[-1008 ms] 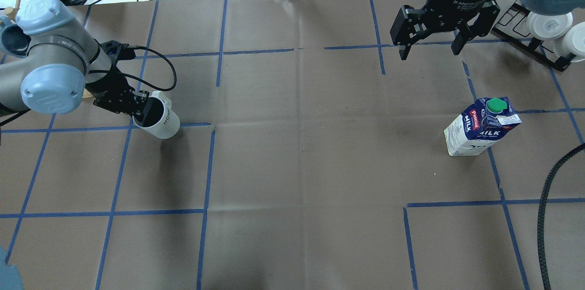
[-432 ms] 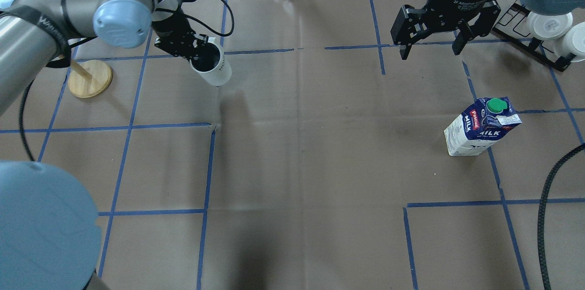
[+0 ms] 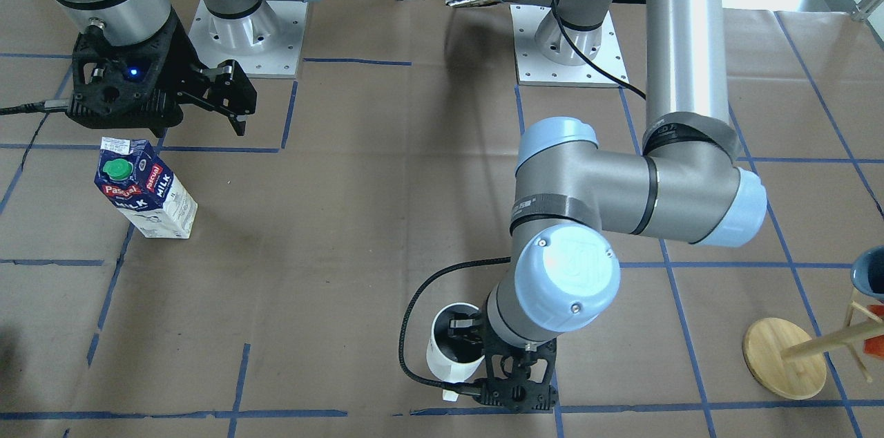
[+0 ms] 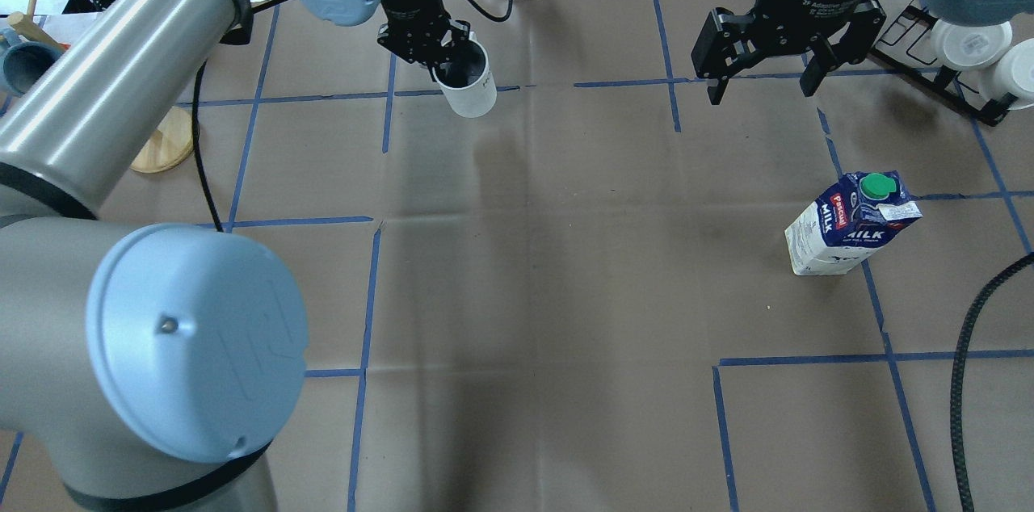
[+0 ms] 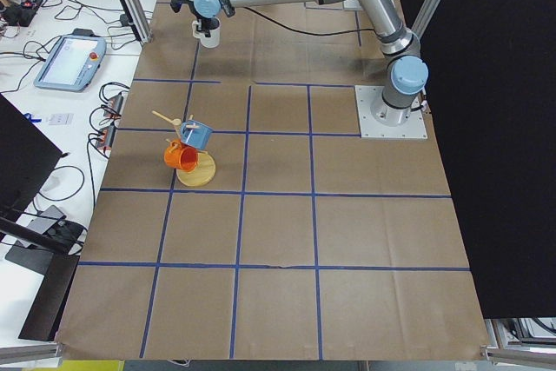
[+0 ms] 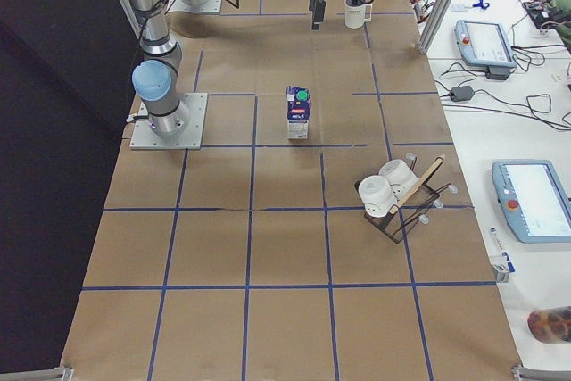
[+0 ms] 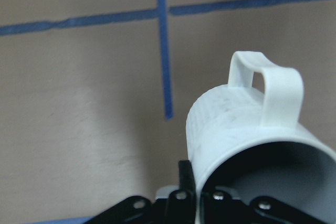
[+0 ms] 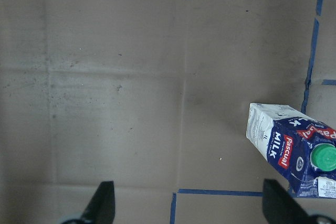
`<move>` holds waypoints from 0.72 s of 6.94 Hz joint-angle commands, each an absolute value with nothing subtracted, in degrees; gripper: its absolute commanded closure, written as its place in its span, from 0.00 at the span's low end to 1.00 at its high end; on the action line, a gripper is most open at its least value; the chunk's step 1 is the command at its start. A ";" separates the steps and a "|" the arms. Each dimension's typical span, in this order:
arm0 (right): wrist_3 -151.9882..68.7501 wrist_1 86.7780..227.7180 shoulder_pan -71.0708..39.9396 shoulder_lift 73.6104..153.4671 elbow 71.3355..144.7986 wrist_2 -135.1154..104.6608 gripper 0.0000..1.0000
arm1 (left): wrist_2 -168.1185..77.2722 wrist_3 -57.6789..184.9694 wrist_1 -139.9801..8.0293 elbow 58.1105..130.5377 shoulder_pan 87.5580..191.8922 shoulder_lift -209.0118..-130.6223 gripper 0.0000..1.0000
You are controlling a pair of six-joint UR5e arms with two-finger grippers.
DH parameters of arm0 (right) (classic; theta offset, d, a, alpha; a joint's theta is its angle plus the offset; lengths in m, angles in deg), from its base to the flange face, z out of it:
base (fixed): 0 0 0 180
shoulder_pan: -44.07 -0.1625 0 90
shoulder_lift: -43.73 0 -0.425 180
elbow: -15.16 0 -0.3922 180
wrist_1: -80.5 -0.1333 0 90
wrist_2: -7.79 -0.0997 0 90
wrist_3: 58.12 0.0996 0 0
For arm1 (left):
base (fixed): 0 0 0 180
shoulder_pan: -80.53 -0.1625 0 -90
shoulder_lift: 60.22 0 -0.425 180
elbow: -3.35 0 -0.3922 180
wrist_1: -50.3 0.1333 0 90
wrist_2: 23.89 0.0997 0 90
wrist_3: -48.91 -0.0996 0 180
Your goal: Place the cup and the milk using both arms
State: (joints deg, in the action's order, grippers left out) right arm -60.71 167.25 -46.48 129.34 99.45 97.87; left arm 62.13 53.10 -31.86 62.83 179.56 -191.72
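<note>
The white cup [image 4: 470, 88] hangs in my left gripper [image 4: 447, 64], which is shut on its rim with one finger inside. It is held near the table's far middle, well above the paper. It also shows in the front view [image 3: 449, 348] and the left wrist view [image 7: 247, 129], handle pointing away. The milk [image 4: 848, 233] stands upright on the right side, green cap up, and shows in the front view [image 3: 146, 197] and the right wrist view [image 8: 291, 148]. My right gripper [image 4: 759, 92] is open and empty, high above the table, apart from the milk.
A wooden mug tree [image 4: 161, 144] with a blue and an orange mug [image 5: 181, 155] stands at the left. A black rack with white cups [image 4: 969, 52] is at the far right. A black cable [image 4: 965, 383] runs along the right edge. Blue tape lines grid the brown paper.
My left arm has carried the cup from the left side of the table up and across to the far middle. The right gripper and the milk have not moved.
</note>
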 commanded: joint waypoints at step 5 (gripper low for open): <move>-60.84 167.25 -46.37 129.34 99.53 97.88 0.00 | 61.89 56.73 -33.81 59.69 181.25 -197.42 1.00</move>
